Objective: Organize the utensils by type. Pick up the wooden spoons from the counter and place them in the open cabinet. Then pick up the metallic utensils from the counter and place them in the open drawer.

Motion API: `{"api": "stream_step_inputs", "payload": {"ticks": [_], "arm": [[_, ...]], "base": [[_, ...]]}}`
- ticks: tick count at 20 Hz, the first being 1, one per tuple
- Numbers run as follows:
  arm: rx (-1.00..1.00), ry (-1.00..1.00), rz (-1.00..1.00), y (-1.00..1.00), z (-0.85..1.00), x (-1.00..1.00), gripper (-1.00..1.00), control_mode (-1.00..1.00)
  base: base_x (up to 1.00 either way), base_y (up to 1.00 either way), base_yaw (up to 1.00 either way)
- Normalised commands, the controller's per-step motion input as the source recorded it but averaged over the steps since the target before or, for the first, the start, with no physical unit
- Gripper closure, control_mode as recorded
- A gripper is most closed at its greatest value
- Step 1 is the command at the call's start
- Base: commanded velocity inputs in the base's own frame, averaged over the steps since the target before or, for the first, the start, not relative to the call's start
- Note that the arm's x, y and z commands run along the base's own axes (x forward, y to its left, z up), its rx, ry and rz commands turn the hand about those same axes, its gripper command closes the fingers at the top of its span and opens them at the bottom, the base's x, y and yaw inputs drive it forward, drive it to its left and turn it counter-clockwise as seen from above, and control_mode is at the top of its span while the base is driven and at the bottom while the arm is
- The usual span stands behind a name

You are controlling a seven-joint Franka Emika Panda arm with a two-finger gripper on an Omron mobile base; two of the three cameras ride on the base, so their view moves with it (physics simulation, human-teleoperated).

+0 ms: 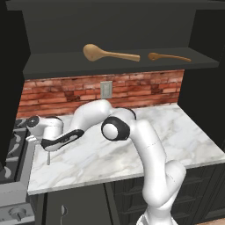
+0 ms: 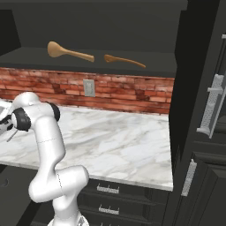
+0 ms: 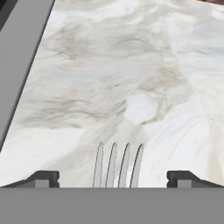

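Note:
Both wooden spoons lie on the shelf of the open cabinet (image 1: 57,66): the large light-tan one (image 1: 105,53) to the left, the small orange-brown one (image 1: 169,57) to the right. My gripper (image 3: 113,178) is low over the left end of the white marble counter (image 1: 132,154), next to the stove. Its fingertips (image 3: 41,178) stand wide apart and it is open. A silver fork (image 3: 118,164) points its tines out between them without touching either; it shows as a thin grey sliver (image 1: 48,157) under the hand. A small silver spoon (image 1: 64,210) lies in the open drawer (image 1: 88,206) below the counter's front edge.
The dark stove top (image 1: 11,149) borders the counter on the left, with a knob (image 1: 17,214) at its front. A red brick wall with an outlet (image 1: 105,89) backs the counter. Tall dark cabinets with handles (image 2: 212,106) stand at the right.

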Motion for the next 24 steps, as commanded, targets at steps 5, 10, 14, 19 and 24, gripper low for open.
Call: {"api": "stream_step_inputs", "payload": {"ticks": [5,10,14,19,24], "arm": [[0.00,0.00,0.00,-0.08,-0.34,0.00,-1.00,-1.00],[0.00,0.00,0.00,-0.06,-0.44,-0.03,-1.00,-1.00],[0.03,0.00,0.00,-0.13,-0.55,-0.06,-1.00,-1.00],[0.02,0.00,0.00,-0.13,-0.53,-0.06,-1.00,-1.00],[0.03,0.00,0.00,-0.14,-0.48,-0.07,-1.00,-1.00]], "base": [[0.00,0.00,0.00],[0.00,0.00,0.00],[0.00,0.00,0.00],[0.00,0.00,0.00],[0.00,0.00,0.00]]}}
